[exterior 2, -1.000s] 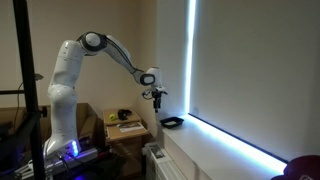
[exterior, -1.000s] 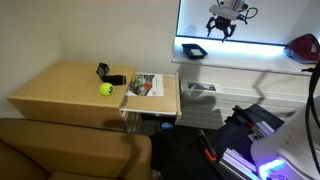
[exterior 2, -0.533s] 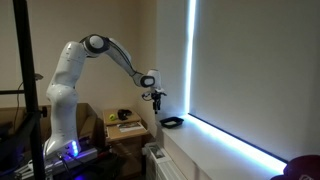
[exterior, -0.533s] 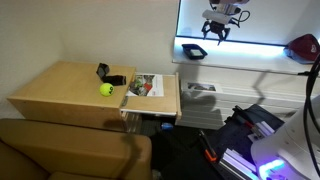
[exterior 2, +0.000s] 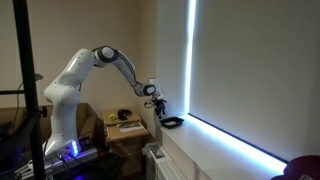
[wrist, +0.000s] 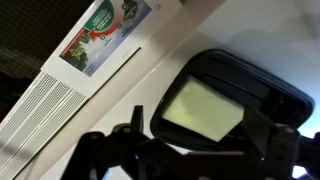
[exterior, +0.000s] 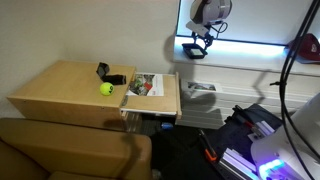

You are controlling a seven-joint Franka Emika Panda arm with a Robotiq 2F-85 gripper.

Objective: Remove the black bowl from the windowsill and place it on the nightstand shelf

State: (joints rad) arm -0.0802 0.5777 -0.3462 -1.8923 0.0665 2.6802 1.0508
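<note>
gripper (exterior: 201,39) dropped from high above, now hanging close over black bowl (exterior: 193,50) on windowsill (exterior: 240,56)

a yellow ball (exterior: 106,89) and black gadget (exterior: 104,72) sit on the tan tabletop (exterior: 55,92).

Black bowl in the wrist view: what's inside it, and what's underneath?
Inside the black bowl lies a pale yellow-green square pad. It sits on the white windowsill; the patch of sill beneath is covered by the bowl.
</note>
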